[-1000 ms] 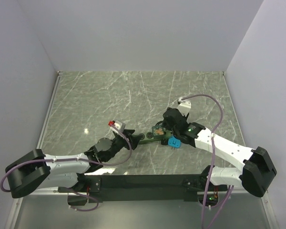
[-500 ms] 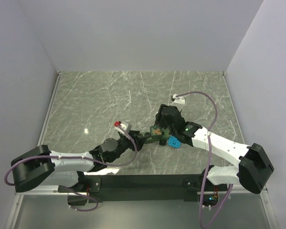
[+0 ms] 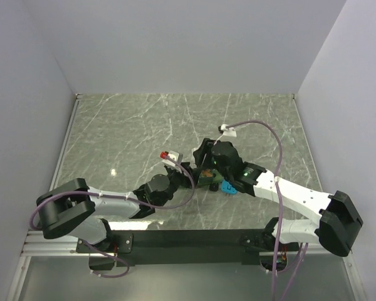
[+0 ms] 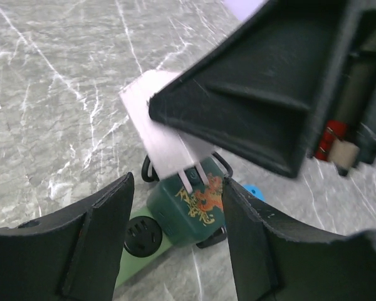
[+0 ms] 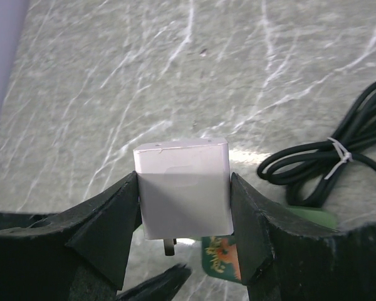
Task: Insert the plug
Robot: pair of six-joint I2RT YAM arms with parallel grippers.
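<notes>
The white plug (image 5: 183,187) is a square block, and my right gripper (image 5: 185,182) is shut on its two sides. Two metal prongs show beneath it. The plug (image 4: 166,141) hangs tilted above the dark green socket cube (image 4: 188,210), which carries an orange dragon print, and its prongs (image 4: 191,179) are still well above the cube's top face. My left gripper (image 4: 178,185) is open with its fingers in the air near the plug. From above, the right gripper (image 3: 205,162) hides the plug and the left gripper (image 3: 185,182) is held high near the right one.
A light green strip (image 4: 141,263) with a round black socket (image 4: 142,237) runs out from the cube. A coiled black cable (image 5: 326,157) lies behind it. A small blue part (image 3: 228,187) lies on the marbled table just right of the cube.
My left arm has slid right until its fingers are close to the plug. My right gripper has carried the plug left, from beside the cube to above it.
</notes>
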